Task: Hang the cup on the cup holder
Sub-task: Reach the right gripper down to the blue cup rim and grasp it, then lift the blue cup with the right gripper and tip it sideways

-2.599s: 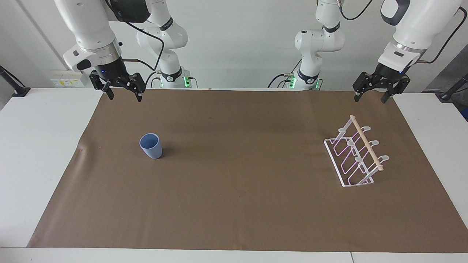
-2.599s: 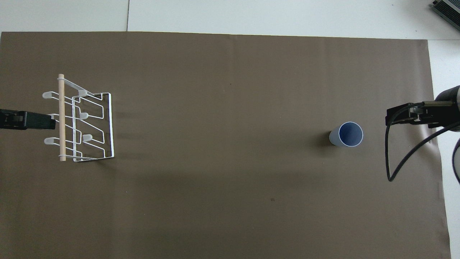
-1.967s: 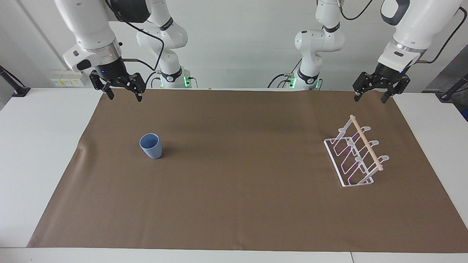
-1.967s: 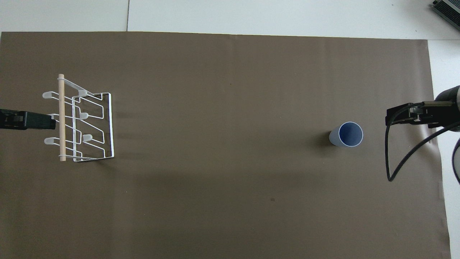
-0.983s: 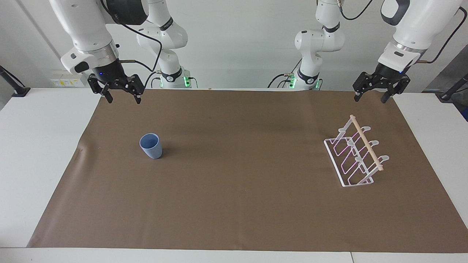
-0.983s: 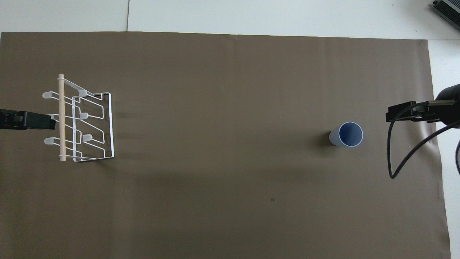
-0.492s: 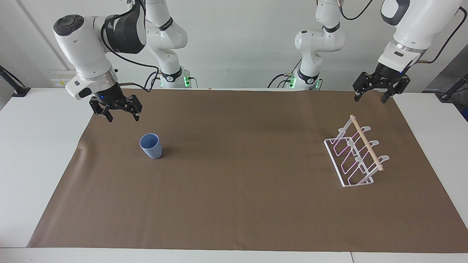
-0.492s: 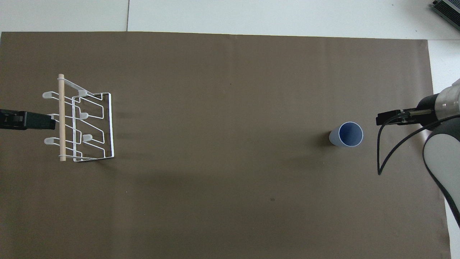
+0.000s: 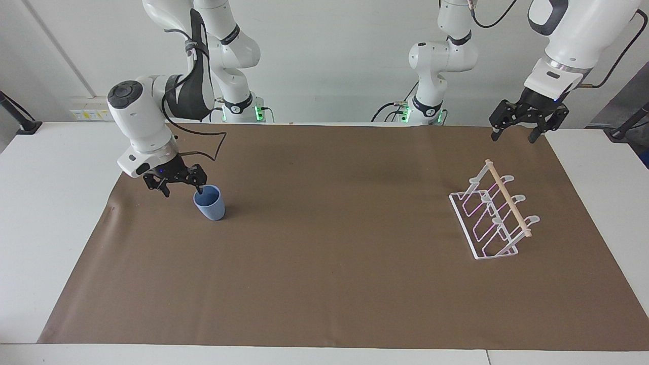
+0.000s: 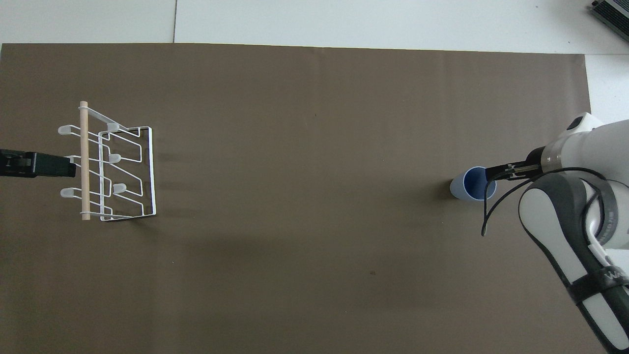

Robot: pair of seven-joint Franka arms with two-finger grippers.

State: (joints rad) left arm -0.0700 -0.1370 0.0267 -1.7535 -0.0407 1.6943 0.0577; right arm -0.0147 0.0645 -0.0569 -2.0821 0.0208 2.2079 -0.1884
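Note:
The light-blue cup [image 9: 210, 205] stands upright on the brown mat toward the right arm's end of the table; it also shows in the overhead view [image 10: 464, 187]. My right gripper [image 9: 182, 191] is open, with one fingertip overlapping the cup's rim in the picture; I cannot tell whether it touches. It also shows in the overhead view [image 10: 508, 170]. The white wire cup holder [image 9: 494, 215] with a wooden dowel stands toward the left arm's end [image 10: 113, 169]. My left gripper [image 9: 514, 133] [image 10: 37, 164] waits open in the air near the holder.
A brown mat [image 9: 324, 284] covers most of the white table [image 9: 50, 213]. The right arm's black cable [image 10: 486, 216] loops down next to the cup. The right arm's forearm [image 10: 565, 231] hangs over the mat's end.
My right gripper has come down from high over the mat's end near the cup and moved toward the cup's rim. The cup, the holder and the left gripper have not moved.

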